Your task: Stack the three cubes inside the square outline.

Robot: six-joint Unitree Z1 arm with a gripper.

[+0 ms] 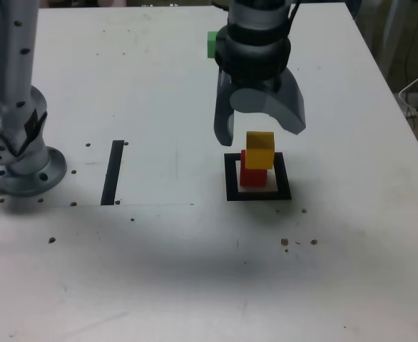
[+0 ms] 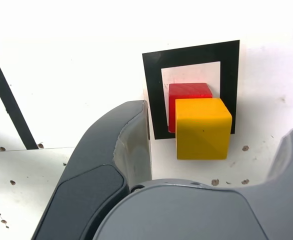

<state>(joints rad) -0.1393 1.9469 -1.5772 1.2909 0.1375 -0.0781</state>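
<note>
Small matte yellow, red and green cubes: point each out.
Small matte yellow cube (image 1: 260, 149): exterior view, front face.
Small matte red cube (image 2: 189, 90): wrist view, exposed top strip.
Small matte green cube (image 1: 212, 44): exterior view, visible side.

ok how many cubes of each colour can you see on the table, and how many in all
red cube: 1, inside the square outline, at the bottom of the stack
yellow cube: 1, on top of the red one
green cube: 1, far back on the table, partly hidden behind the gripper
total: 3 cubes
</note>
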